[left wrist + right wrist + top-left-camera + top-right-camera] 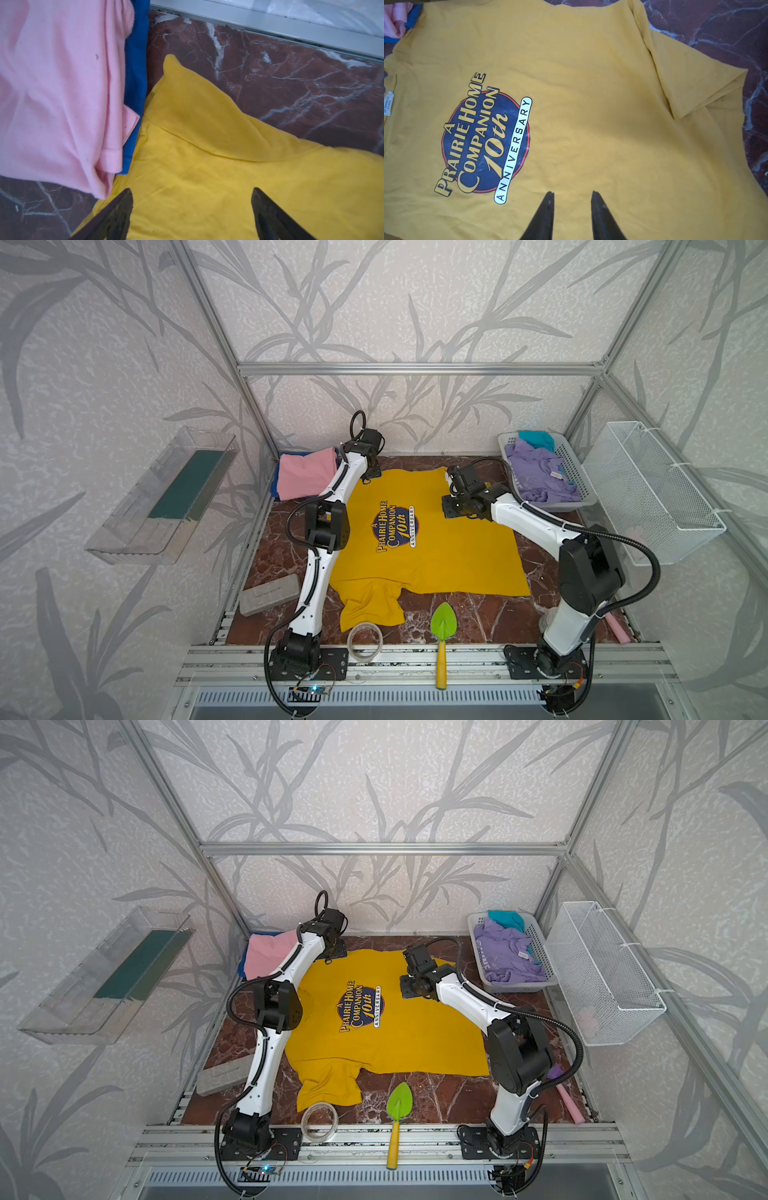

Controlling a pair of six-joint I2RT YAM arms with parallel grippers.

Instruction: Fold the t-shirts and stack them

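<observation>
The left arm (313, 585) rises from its base at the near edge and bends at a black elbow. Its white forearm stretches away to the far left corner of the yellow t-shirt (436, 556). There the wrist tips down, and the left gripper (191, 189) hangs just above the cloth with its jaws spread wide and nothing between them. Ahead of its fingers a pointed fold of yellow cloth runs out onto the red marbled table (291, 83). Just beside the gripper, on its outer side, a folded pink t-shirt (58, 83) sits on top of a blue t-shirt (136, 79). The blue edge touches the yellow cloth.

The right arm (530, 518) leans in from the near right corner. Its forearm runs low toward the middle, and the wrist is turned so that the right gripper (572, 192) faces across the shirt's chest. Its jaws stand a little apart and empty above flat yellow cloth. Ahead of the fingertips and off to one side is the dark blue oval print (485, 143). A folded flap of the shirt lies further off on the other side. Behind this forearm, a white basket (579, 477) holds a crumpled lavender t-shirt (536, 479) and a teal t-shirt (536, 438). The yellow t-shirt lies spread out, print up, beneath both grippers.
</observation>
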